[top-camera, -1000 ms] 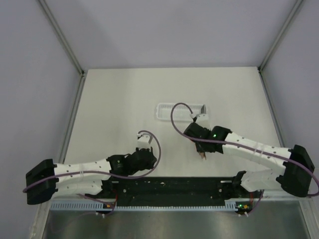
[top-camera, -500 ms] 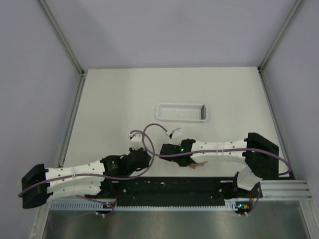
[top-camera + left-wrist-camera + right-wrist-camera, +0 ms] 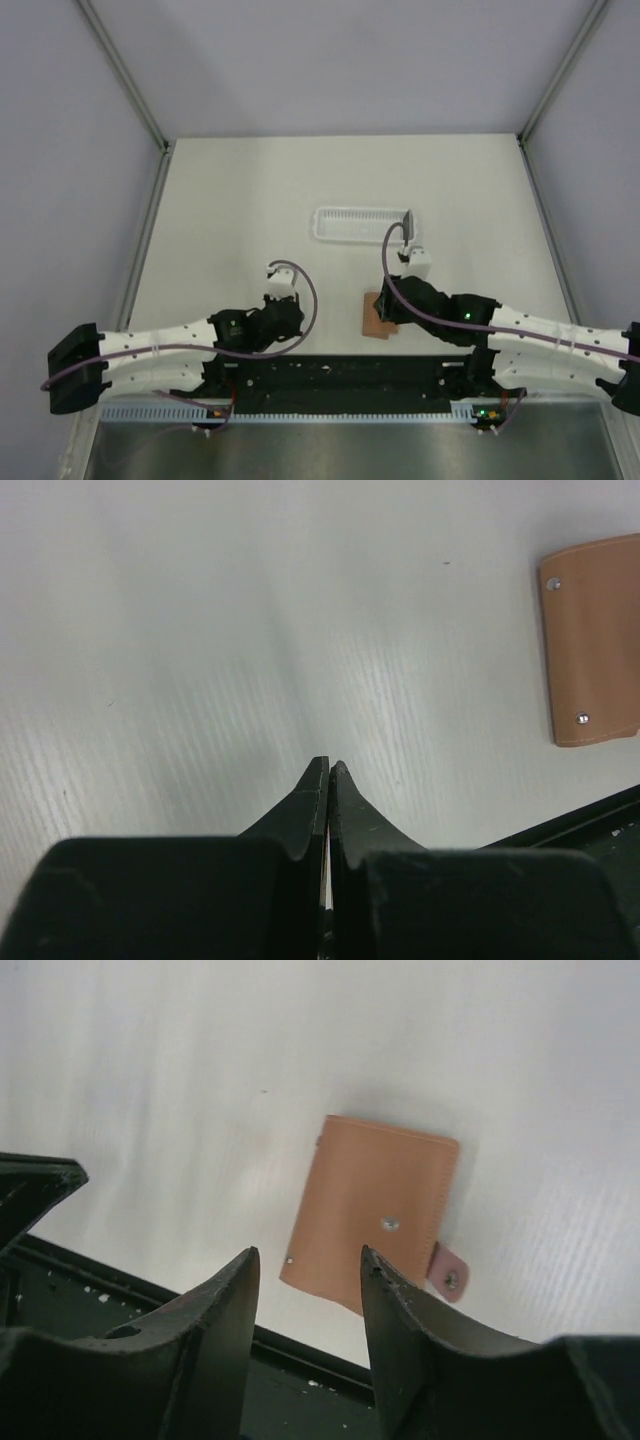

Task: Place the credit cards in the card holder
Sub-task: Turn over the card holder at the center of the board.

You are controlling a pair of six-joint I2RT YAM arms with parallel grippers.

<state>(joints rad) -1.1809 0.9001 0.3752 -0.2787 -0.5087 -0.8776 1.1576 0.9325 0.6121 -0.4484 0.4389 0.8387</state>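
Right end effector (image 3: 307, 1260) gapes empty above card holder (image 3: 375, 1210); white tray (image 3: 360, 225) beyond.

Near-edge layout, seen from above.
Card holder (image 3: 374, 318) flat on table (image 3: 230, 200) by front edge, right of left gripper (image 3: 328, 768), just beside right gripper (image 3: 309, 1251); tray (image 3: 350, 226) well behind.

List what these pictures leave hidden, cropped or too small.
Tan leather snap-tab card holder: folded shut, its inside hidden in every view; the left wrist view's right edge crops it.
Black credit cards: none identifiable anywhere.
Dark thing at the right end of the white slatted plastic tray: too small to name in the top view.
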